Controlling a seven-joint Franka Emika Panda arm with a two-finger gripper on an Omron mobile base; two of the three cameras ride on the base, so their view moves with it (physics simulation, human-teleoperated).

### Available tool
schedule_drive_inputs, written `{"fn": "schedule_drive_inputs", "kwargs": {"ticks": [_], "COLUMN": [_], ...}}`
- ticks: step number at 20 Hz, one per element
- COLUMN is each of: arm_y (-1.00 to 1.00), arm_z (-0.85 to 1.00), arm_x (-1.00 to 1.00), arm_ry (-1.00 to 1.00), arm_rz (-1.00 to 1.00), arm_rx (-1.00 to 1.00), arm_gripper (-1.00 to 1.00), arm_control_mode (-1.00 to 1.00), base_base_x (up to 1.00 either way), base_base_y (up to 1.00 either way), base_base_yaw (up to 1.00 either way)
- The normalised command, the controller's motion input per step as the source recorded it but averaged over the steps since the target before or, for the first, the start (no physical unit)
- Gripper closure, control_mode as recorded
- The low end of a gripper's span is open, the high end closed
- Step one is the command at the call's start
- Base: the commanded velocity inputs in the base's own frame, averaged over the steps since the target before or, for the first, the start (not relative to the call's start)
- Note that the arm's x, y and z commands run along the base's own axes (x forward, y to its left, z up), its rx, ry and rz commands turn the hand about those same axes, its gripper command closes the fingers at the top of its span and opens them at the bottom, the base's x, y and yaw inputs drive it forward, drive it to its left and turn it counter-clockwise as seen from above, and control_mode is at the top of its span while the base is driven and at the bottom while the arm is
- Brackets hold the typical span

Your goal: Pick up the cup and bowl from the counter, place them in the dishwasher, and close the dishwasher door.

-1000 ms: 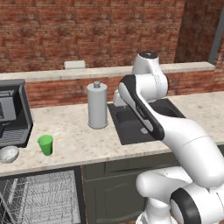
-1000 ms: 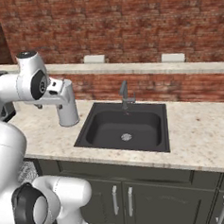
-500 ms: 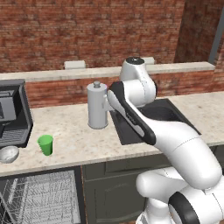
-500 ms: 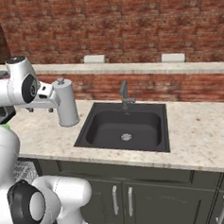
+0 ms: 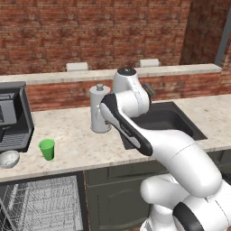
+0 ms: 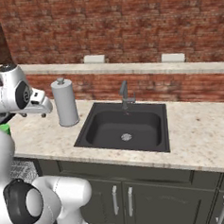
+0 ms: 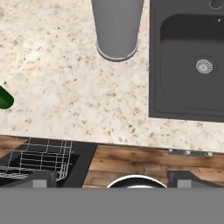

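Step in hand, as it appears: the approach to the first pickup. Nothing is lifted yet.

Left to right along the counter (image 5: pixel 72 140):

- The bowl (image 5: pixel 9 159) sits at the far left, near the front edge, mouth up, just below the coffee machine (image 5: pixel 13 117). It is round, so it has no preferred grasp direction.
- The cup (image 5: pixel 47 149) stands upright just right of the bowl, apart from it. Its long axis is vertical, open mouth up, narrow base on the counter. In the hand view it shows as a green sliver (image 7: pixel 5 98) at the left edge.
- The grey canister (image 5: pixel 99 108) stands upright further right, well apart from the cup.
- The sink (image 6: pixel 124 126) lies right of the canister.

Below the counter's left end, the white rack (image 5: pixel 40 203) of the open dishwasher is visible.

The hand (image 7: pixel 111 177) is released, fingers spread wide, grasping nothing, above the counter's front edge near the canister.

Next move, by judgement: travel left to the cup, descend, then close on its sides.
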Motion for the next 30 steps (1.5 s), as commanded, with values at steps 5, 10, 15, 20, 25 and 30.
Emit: {"fn": "schedule_drive_inputs", "kwargs": {"ticks": [5,10,15,20,25,30], "arm_y": [0.32,0.33,0.37,0.36,0.33,0.34], "arm_z": [-0.20,-0.17,-0.12,-0.15,-0.23,-0.20], "arm_x": [0.03,0.05,0.06,0.03,0.02,0.00], "arm_ry": [0.00,0.00,0.00,0.00,0.00,0.00], "arm_rz": [0.00,0.00,0.00,0.00,0.00,0.00], "arm_rx": [0.01,0.00,0.00,0.00,0.01,0.01], "arm_gripper": [-1.00,-1.00,-1.00,-1.00,-1.00,-1.00], "arm_control_mode": [-1.00,-1.00,-1.00,-1.00,-1.00,-1.00], "base_base_x": [0.00,0.00,0.00,0.00,0.00,0.00], "base_base_y": [0.00,0.00,0.00,0.00,0.00,0.00], "base_base_yaw": [0.00,0.00,0.00,0.00,0.00,0.00]}}
